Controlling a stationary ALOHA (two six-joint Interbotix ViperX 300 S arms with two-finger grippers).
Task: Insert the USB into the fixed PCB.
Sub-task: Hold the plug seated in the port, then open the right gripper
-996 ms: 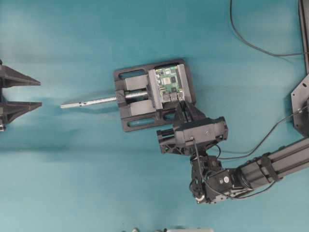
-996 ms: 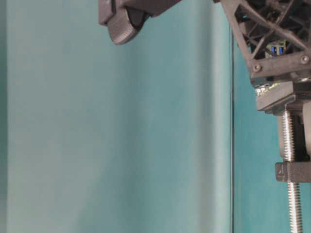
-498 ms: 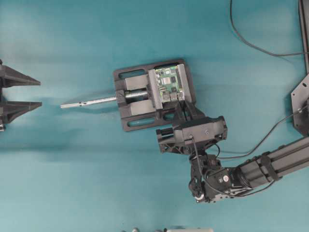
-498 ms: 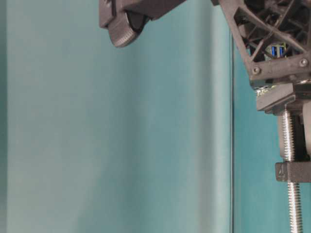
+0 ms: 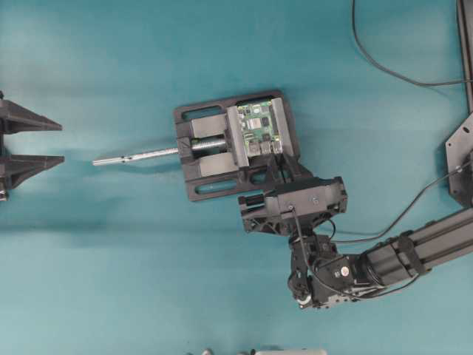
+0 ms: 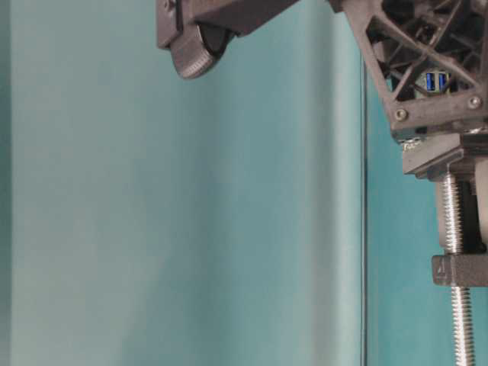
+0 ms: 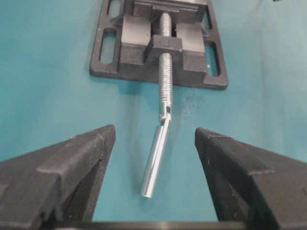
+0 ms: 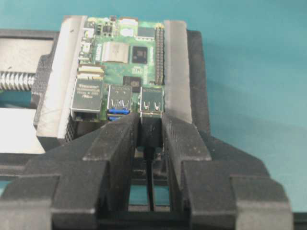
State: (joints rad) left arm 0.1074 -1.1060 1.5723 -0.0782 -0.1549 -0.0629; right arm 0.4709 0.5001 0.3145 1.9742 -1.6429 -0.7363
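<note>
Left gripper unmoved since earlier, right gripper (image 8: pixel 151 125) slightly shifted and clenched on the USB (image 8: pixel 150 130) at the fixed PCB (image 8: pixel 125 62), left gripper (image 7: pixel 154 143) released wide.

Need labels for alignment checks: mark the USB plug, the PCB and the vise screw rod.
USB plug (image 8: pixel 151 132), right wrist view, dark body between the gripper's fingers.
PCB (image 8: pixel 125 50), right wrist view, green face by the silver chip.
Vise screw rod (image 7: pixel 156 155), left wrist view, smooth handle end.

The fixed PCB (image 5: pixel 259 127) sits clamped in the vise (image 5: pixel 222 148) mid-surface, its screw rod (image 5: pixel 137 155) pointing left toward the left gripper (image 5: pixel 22 144). The right gripper (image 8: pixel 151 132) holds the USB (image 8: pixel 151 129) against the board's near edge, below the vise in the overhead view
</note>
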